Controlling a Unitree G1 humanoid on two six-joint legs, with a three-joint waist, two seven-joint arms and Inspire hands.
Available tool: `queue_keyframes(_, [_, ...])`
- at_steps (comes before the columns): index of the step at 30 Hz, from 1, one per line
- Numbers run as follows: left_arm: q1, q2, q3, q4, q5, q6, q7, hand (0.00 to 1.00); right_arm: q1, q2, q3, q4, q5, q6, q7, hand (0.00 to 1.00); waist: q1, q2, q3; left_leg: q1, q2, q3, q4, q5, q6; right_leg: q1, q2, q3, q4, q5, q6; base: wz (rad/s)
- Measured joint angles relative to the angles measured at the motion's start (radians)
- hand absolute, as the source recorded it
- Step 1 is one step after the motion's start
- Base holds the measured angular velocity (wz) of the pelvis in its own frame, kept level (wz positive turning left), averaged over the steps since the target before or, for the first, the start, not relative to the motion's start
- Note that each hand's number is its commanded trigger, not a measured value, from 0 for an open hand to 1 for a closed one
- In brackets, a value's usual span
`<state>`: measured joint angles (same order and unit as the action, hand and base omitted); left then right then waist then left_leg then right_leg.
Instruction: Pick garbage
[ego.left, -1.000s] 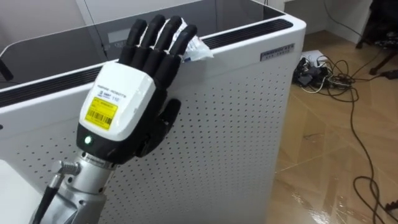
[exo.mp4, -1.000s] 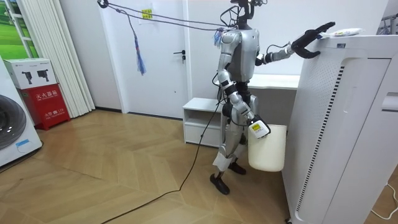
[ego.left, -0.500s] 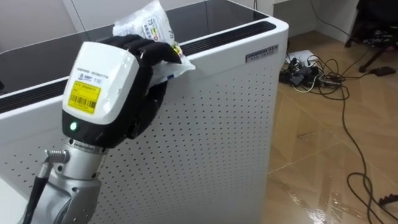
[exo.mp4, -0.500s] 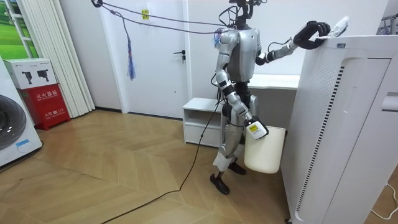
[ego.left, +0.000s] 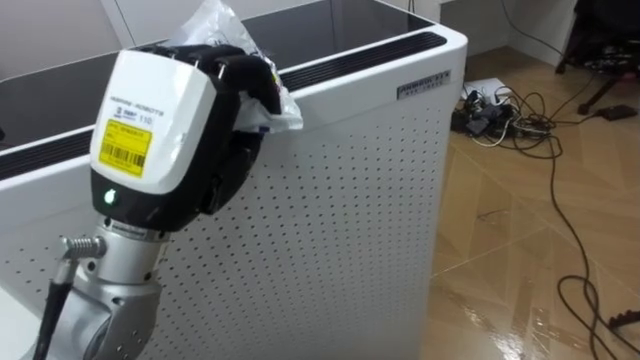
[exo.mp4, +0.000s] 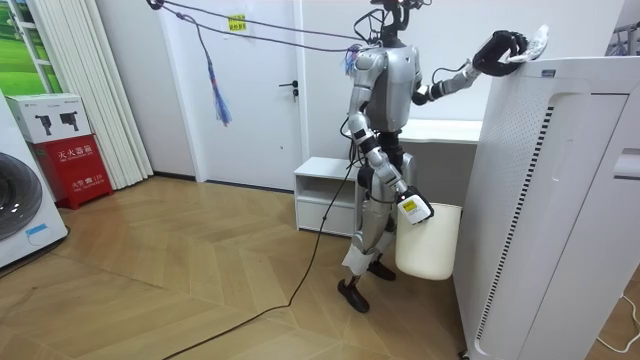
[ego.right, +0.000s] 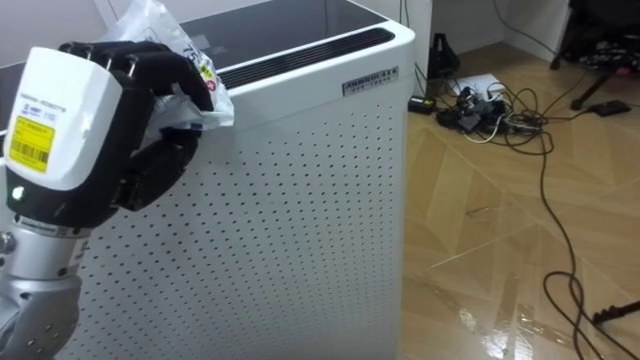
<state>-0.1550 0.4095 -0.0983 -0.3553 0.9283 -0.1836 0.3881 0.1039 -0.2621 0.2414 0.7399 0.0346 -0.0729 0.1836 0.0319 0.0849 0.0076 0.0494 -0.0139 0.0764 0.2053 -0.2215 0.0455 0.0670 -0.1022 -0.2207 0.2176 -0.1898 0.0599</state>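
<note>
The crumpled clear plastic wrapper with printed patches (ego.left: 222, 22) sits inside the left hand (ego.left: 155, 120), whose dark fingers (ego.left: 245, 80) are curled tight round its middle. One end puffs up above the fist. The other pokes out past the fingers, over the top front edge of the tall white perforated appliance (ego.left: 350, 200). The wrapper looks clear of the appliance's dark glossy top, though the fist hides its underside, so I can't be sure. In the room view the left arm reaches high to that appliance, while the white plastic bin (exo.mp4: 425, 245) hangs low at the right hand (exo.mp4: 411, 208), beside the robot's thigh. The wrapper is therefore well above and across from the bin, so the next move is probably down and in toward the body.
</note>
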Motion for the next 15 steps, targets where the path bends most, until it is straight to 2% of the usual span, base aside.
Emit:
queue_keyframes(1, [0.000,0.000,0.000,-0.002,-0.017,-0.004,0.000,1.00,0.000,0.000,0.000,0.000,0.000,0.000,0.000,1.00,0.001,-0.002,0.0010,0.001,0.000,0.000,0.000,0.000,0.000,0.000,0.000,0.000,-0.001,0.000,0.000,0.00])
queue_keyframes(2, [0.000,0.000,0.003,-0.008,-0.069,-0.013,-0.004,1.00,0.000,0.000,0.004,0.000,0.001,0.000,-0.001,1.00,0.001,-0.006,0.0035,0.001,0.000,-0.001,0.001,0.000,0.000,-0.002,0.000,0.000,-0.001,0.000,0.000,0.00])
queue_keyframes(3, [0.000,-0.001,0.001,-0.028,-0.143,-0.016,-0.016,1.00,-0.002,-0.001,0.012,0.000,0.001,-0.001,-0.001,1.00,0.002,-0.005,0.0027,-0.002,-0.001,-0.003,0.001,0.000,0.000,-0.004,0.000,0.000,-0.002,0.000,0.000,0.05])
queue_keyframes(4, [0.000,-0.003,-0.002,-0.050,-0.221,-0.028,-0.037,1.00,-0.001,0.004,0.014,0.000,0.000,-0.001,0.001,1.00,0.002,-0.014,0.0084,-0.002,-0.002,-0.006,0.001,0.001,0.000,0.000,0.000,-0.002,-0.007,0.000,0.000,0.06])
queue_keyframes(5, [0.000,-0.007,-0.003,-0.060,-0.258,-0.037,-0.050,1.00,-0.001,0.006,0.014,0.000,0.000,-0.001,0.002,1.00,0.002,-0.018,0.0091,-0.003,-0.002,-0.007,0.000,0.001,0.000,0.001,0.000,-0.002,-0.012,0.000,0.000,0.05])
queue_keyframes(6, [0.000,-0.013,-0.006,-0.073,-0.326,-0.052,-0.075,1.00,-0.003,0.011,0.014,0.000,0.000,-0.001,0.006,1.00,0.003,-0.026,0.0086,-0.005,-0.002,-0.007,0.000,0.001,0.000,0.001,0.001,-0.002,-0.014,0.000,0.000,0.00])
queue_keyframes(7, [0.000,-0.014,-0.007,-0.079,-0.356,-0.057,-0.088,1.00,-0.003,0.013,0.015,0.000,0.000,-0.001,0.009,1.00,0.003,-0.029,0.0074,-0.005,-0.002,-0.008,0.000,0.001,0.000,0.001,0.001,-0.002,-0.014,0.000,0.000,0.00])
queue_keyframes(9, [0.001,-0.021,-0.031,-0.093,-0.514,-0.064,-0.144,1.00,-0.006,0.015,0.023,0.000,0.000,-0.001,0.016,1.00,0.002,-0.033,0.0036,-0.004,-0.002,-0.008,0.001,0.001,0.000,0.002,0.000,-0.006,-0.014,0.000,0.000,0.00])
queue_keyframes(10, [0.001,-0.028,-0.036,-0.095,-0.559,-0.066,-0.162,1.00,-0.006,0.015,0.023,-0.001,0.000,-0.001,0.016,1.00,0.002,-0.033,0.0035,-0.004,-0.003,-0.008,0.001,0.001,0.000,0.002,-0.001,-0.007,-0.014,0.000,0.000,0.00])
queue_keyframes(12, [0.001,-0.054,-0.046,-0.099,-0.697,-0.067,-0.233,1.00,-0.007,0.022,0.024,-0.002,-0.006,-0.001,0.016,1.00,0.003,-0.032,0.0025,-0.004,-0.003,-0.008,0.001,0.001,0.000,0.001,-0.001,-0.006,-0.015,0.000,0.000,0.00])
queue_keyframes(13, [0.001,-0.061,-0.046,-0.100,-0.723,-0.067,-0.248,1.00,-0.007,0.024,0.025,-0.002,-0.006,-0.001,0.016,1.00,0.003,-0.032,0.0023,-0.004,-0.002,-0.007,0.001,0.001,0.000,0.001,0.000,-0.004,-0.014,0.000,0.000,-0.04])
queue_keyframes(15, [0.002,-0.090,-0.048,-0.105,-0.873,-0.067,-0.323,1.00,-0.007,0.024,0.031,-0.003,-0.005,-0.001,0.016,1.00,0.006,-0.026,-0.0010,-0.005,-0.001,-0.004,0.001,0.001,0.000,-0.001,0.000,-0.003,-0.015,0.000,0.000,-0.04])
